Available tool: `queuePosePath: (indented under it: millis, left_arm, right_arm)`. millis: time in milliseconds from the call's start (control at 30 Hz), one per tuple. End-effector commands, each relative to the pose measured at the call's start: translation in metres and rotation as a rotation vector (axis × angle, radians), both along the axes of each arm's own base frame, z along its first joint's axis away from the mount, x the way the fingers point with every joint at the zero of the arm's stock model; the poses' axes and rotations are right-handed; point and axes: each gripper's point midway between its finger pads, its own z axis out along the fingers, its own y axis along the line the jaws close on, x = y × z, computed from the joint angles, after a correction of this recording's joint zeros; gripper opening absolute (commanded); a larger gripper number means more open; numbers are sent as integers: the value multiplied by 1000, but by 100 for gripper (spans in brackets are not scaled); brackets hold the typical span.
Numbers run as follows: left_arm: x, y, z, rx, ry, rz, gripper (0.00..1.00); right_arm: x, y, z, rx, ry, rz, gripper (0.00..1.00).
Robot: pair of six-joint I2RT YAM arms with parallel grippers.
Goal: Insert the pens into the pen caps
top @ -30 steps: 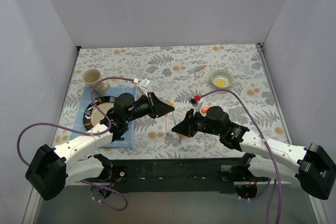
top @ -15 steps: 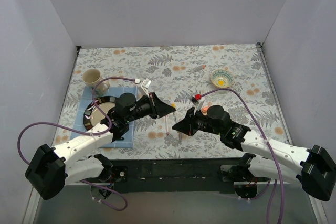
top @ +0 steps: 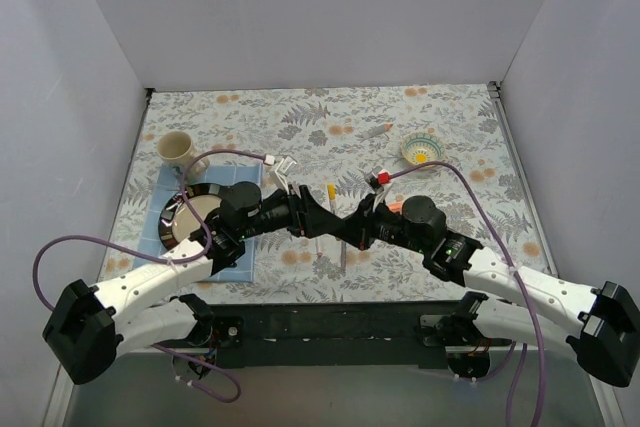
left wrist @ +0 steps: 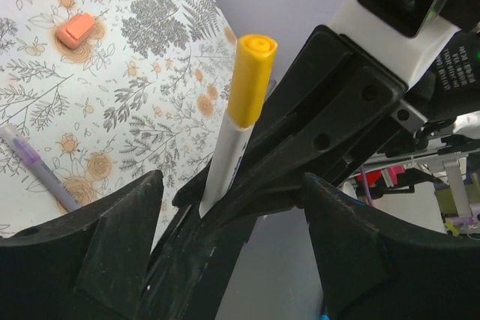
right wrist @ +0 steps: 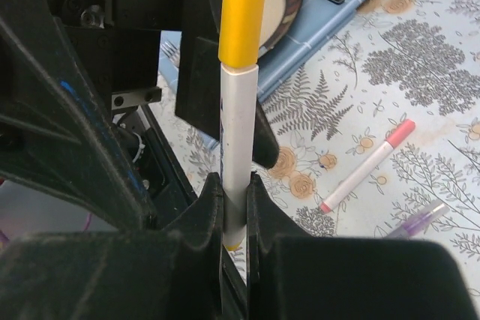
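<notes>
My right gripper (right wrist: 234, 185) is shut on the pale pen (right wrist: 238, 125) and holds it upright above the table's near middle. The yellow pen cap (left wrist: 251, 80) sits on the pen's top end (top: 331, 190). My left gripper (left wrist: 232, 185) stands open, its jaws spread on either side of the right gripper's fingers, touching neither pen nor cap. On the cloth below lie the white-pink pen (right wrist: 367, 166) and the purple pen (right wrist: 420, 222). The orange pen cap (left wrist: 76, 29) lies on the cloth by the right arm (top: 393, 207).
A black plate (top: 175, 209) rests on a blue mat (top: 245, 252) at the left, a cup (top: 176, 148) behind it. A small yellow-centred bowl (top: 422, 151) and a grey stick (top: 375, 132) lie at the back right. Purple cables loop over both arms.
The two grippers came together at the table's middle. The left gripper went from shut to open, and the yellow cap now sits on the pen held by the right gripper.
</notes>
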Motion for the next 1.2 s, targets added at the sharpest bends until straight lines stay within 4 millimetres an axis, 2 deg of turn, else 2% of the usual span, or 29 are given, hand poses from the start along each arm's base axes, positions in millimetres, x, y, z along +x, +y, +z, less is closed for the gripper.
queuePosePath:
  millis: [0,167,200,333,600,833,1033,1167]
  left_arm:
    - [2,2,39,-31,-113,0,76]
    - [11,-2,54,-8,-167,6,80]
    - [13,-3,63,-18,-190,8,80]
    - [18,-6,77,-30,-226,16,80]
    - [25,-9,87,-26,-245,27,75]
    - [26,-7,94,-33,-269,40,64]
    - [24,-7,95,-33,-274,29,61]
    - [24,-6,98,-42,-280,36,63]
  right_arm:
    - [-6,6,43,116,-82,52,1]
    - [-16,6,48,137,-73,98,1]
    - [-18,6,48,139,-71,102,1]
    - [-22,4,51,149,-70,117,1]
    - [-32,4,52,180,-59,159,1]
    - [-36,4,52,192,-54,177,1]
    - [-37,3,53,197,-55,180,1]
    - [-37,2,50,193,-50,175,1]
